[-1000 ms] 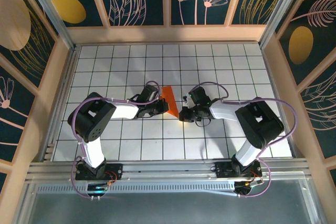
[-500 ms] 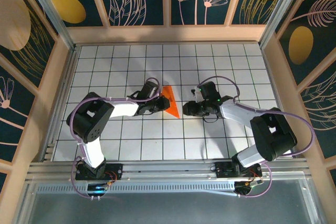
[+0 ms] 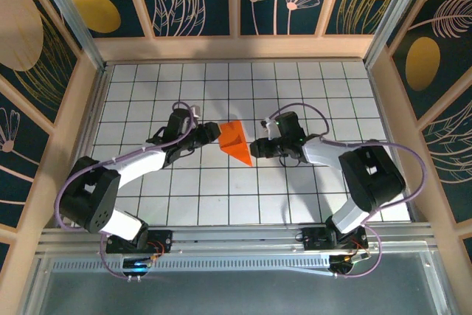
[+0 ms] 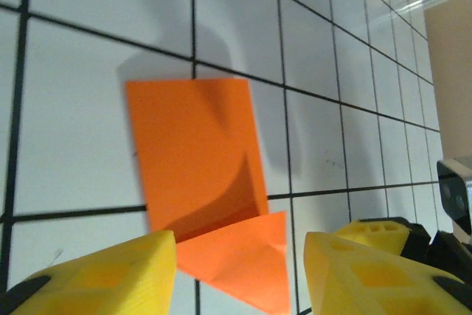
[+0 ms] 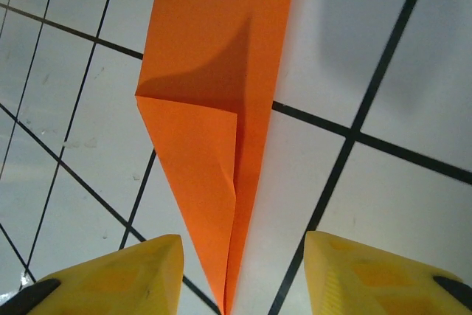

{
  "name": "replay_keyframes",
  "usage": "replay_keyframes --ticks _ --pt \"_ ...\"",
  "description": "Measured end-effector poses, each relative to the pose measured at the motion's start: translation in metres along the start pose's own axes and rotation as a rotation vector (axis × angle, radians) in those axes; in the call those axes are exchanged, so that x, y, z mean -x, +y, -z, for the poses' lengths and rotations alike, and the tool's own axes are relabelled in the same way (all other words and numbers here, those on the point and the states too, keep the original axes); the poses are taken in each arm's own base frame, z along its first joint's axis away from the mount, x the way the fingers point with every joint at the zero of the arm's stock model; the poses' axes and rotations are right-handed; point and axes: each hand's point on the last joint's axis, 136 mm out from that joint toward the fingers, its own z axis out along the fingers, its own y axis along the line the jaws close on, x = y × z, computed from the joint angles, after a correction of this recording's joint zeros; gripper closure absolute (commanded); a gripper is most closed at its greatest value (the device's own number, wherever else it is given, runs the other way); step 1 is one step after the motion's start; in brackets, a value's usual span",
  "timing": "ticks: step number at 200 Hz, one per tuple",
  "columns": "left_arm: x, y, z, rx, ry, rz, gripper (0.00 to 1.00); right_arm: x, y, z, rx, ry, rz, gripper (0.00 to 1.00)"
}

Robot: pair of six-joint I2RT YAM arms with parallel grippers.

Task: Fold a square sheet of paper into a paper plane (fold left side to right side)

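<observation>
Orange sheet of paper (image 3: 236,141) lies near the middle of the white gridded table (image 3: 310,94). It is creased into a pointed wedge, with the wide end toward the upper left of the top view and the tip toward the lower right. Left gripper (image 3: 212,136) sits just beside the wide end, on its left. Right gripper (image 3: 259,148) sits just to the right of the tip, so the two face each other across the paper. Left wrist view: the sheet of paper (image 4: 195,153) fills the centre of the frame, with a triangular folded-over flap at its lower end and a dark shadow across the upper layer. The left gripper (image 4: 237,250) has its jaws spread wide and grasps nothing. Its yellow fingers (image 4: 110,271) sit at the bottom corners, and the flap end lies in the gap between them. Right wrist view: the sheet of paper (image 5: 214,57) runs from the top edge down to a sharp tip at bottom centre. The right gripper (image 5: 243,252) is likewise released, its fingers (image 5: 376,271) either side of the tip. Cannot tell whether any finger touches the table.
</observation>
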Motion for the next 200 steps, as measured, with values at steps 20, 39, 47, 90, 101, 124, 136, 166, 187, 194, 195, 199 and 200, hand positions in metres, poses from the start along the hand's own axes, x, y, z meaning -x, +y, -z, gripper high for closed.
replay_keyframes --ticks 20,39,47,90,101,124,136,166,187,194,195,199,200 --pt "-0.011 0.014 0.001 0.03 0.015 0.019 0.49 0.006 0.002 -0.009 0.027 -0.006 0.026 0.54" --pt "-0.018 0.025 0.001 0.055 0.024 0.036 0.49 0.013 0.005 -0.016 0.054 -0.02 0.04 0.56" --pt "-0.021 0.028 0.001 0.062 0.026 0.041 0.49 0.015 0.006 -0.019 0.063 -0.024 0.045 0.56" --pt "-0.024 0.033 0.005 0.071 0.025 0.057 0.49 0.014 0.008 -0.036 0.092 -0.014 0.057 0.57" --pt "-0.024 0.032 0.005 0.069 0.021 0.059 0.49 0.012 0.008 -0.038 0.098 -0.009 0.057 0.59" --pt "-0.023 0.032 0.006 0.068 0.019 0.059 0.49 0.013 0.01 -0.04 0.11 -0.009 0.06 0.62" --pt "-0.023 0.032 0.006 0.068 0.019 0.059 0.49 0.014 0.011 -0.039 0.115 -0.014 0.064 0.65" --pt "-0.022 0.033 0.006 0.074 0.013 0.059 0.46 0.017 0.012 -0.039 0.12 -0.025 0.07 0.74" --pt "-0.02 0.034 0.006 0.083 0.002 0.058 0.41 0.018 0.013 -0.039 0.121 -0.028 0.073 0.87" --pt "-0.02 0.035 0.006 0.085 0.0 0.06 0.39 0.018 0.013 -0.039 0.121 -0.03 0.078 0.95" --pt "-0.02 0.035 0.006 0.086 -0.001 0.062 0.38 0.018 0.013 -0.038 0.122 -0.029 0.07 0.96" --pt "-0.02 0.035 0.006 0.086 -0.001 0.061 0.37 0.019 0.014 -0.038 0.121 -0.032 0.078 0.99" --pt "-0.02 0.035 0.006 0.086 -0.001 0.061 0.36 0.019 0.014 -0.038 0.122 -0.032 0.078 1.0"
